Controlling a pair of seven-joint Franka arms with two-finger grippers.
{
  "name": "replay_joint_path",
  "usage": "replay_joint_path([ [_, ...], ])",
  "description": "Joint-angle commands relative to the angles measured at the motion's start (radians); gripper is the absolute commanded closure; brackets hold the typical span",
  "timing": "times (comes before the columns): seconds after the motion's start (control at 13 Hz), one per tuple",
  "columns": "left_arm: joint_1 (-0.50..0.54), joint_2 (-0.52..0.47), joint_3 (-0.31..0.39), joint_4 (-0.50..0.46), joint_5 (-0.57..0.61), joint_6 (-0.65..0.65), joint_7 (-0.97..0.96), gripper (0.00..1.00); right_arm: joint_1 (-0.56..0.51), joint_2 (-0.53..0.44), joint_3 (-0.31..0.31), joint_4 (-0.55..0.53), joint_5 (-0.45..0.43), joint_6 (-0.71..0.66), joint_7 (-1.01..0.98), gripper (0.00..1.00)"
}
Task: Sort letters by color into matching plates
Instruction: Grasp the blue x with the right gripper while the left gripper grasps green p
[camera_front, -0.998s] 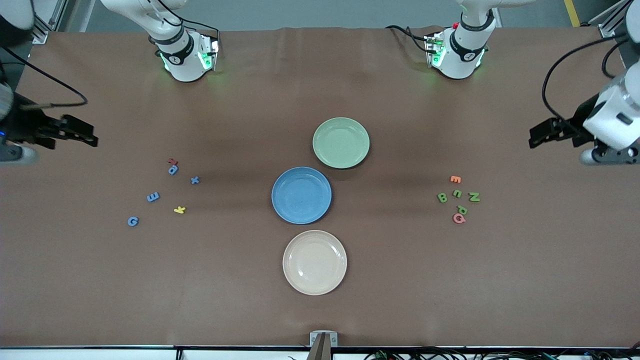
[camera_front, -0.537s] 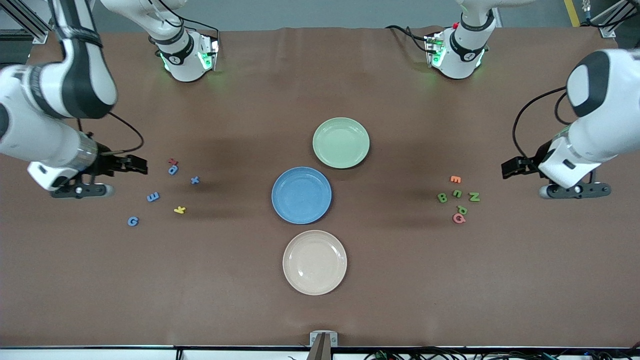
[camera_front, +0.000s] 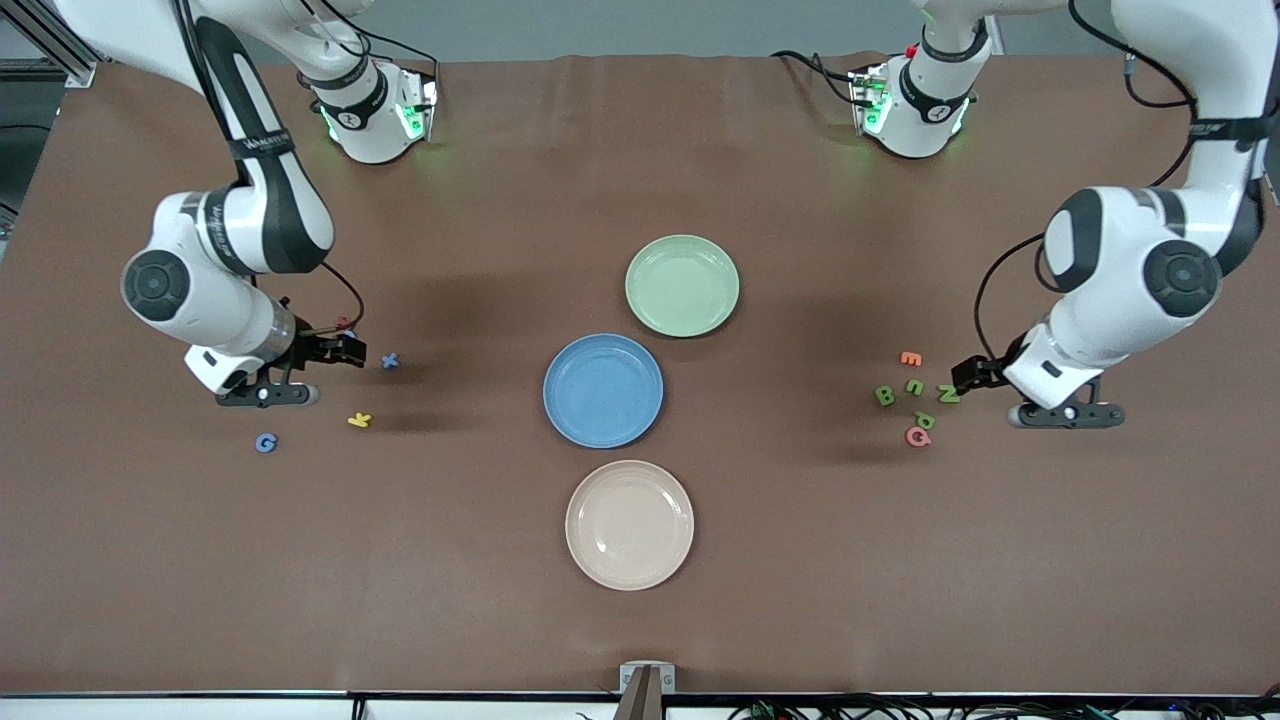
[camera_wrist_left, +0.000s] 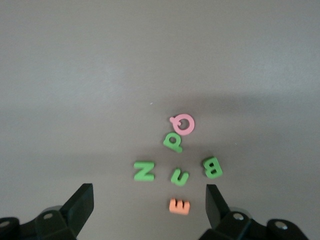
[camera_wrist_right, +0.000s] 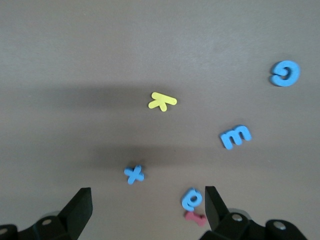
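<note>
The right gripper (camera_front: 345, 352) hung wide open over the blue letters (camera_wrist_right: 235, 136) at the right arm's end of the bench (camera_front: 640, 620); the left gripper (camera_front: 968, 377), equally spread, hung over the green letters (camera_wrist_left: 144, 171) at the left arm's end. All three plates were empty: the green plate (camera_front: 682, 285) farthest from the front camera, the blue plate (camera_front: 603, 390) just in front of it, the cream plate (camera_front: 629, 524) nearest. The letters looked light, chunky and stiff, probably best pinched across their flat sides, one at a time. In the front view the right arm hid the blue E and most of the red letter (camera_wrist_right: 194, 218).
</note>
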Motion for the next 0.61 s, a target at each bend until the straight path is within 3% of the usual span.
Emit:
replay_joint_path([
  [0.0, 0.000, 0.048, -0.002, -0.037, 0.001, 0.105, 0.096, 0.05, 0.030, 0.043, -0.001, -0.042, 0.015, 0.091, 0.027, 0.06],
  [0.31, -0.011, 0.145, -0.009, -0.026, 0.001, 0.168, 0.248, 0.15, 0.055, 0.111, -0.001, -0.045, 0.042, 0.139, 0.047, 0.19],
  [0.54, -0.012, 0.208, -0.009, -0.015, 0.001, 0.209, 0.303, 0.31, 0.062, 0.118, 0.001, -0.065, 0.042, 0.159, 0.049, 0.24],
])
